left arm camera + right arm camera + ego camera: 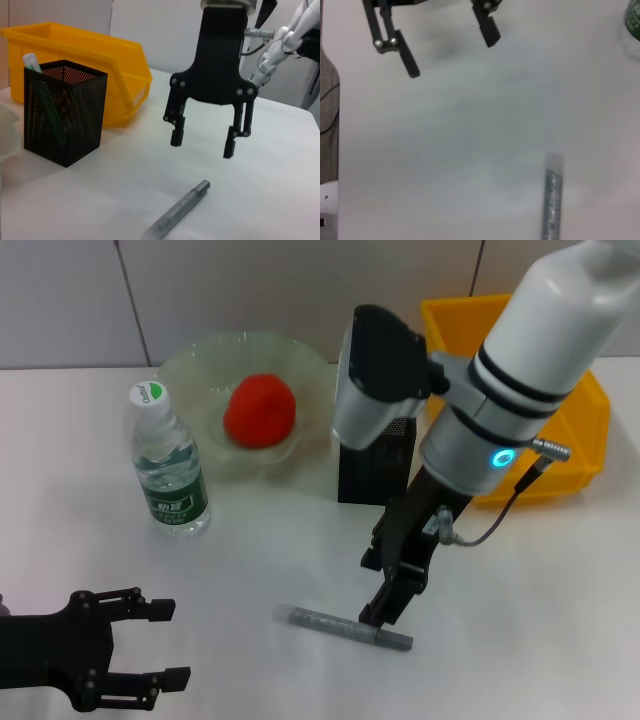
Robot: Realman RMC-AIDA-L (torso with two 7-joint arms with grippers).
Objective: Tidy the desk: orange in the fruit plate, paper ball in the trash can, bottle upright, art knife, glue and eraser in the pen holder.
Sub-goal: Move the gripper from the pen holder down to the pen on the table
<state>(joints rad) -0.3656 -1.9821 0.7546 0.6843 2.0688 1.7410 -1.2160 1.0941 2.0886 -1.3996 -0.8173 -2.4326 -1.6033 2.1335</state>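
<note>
The grey art knife (345,628) lies flat on the white desk (250,560). My right gripper (386,614) hangs open just above the knife's right end; the left wrist view shows it (202,145) with fingers apart over the knife (177,212). My left gripper (170,643) is open and empty at the near left. The orange (260,410) sits in the fruit plate (200,355). The bottle (168,465) stands upright. The pen holder (65,112) holds a white-capped green stick (32,62). The paper ball and eraser are out of view.
The yellow trash can (590,420) stands at the back right, behind the pen holder (375,470), which my right arm partly covers. The right wrist view shows the knife (552,200) and the left gripper (445,47) farther off.
</note>
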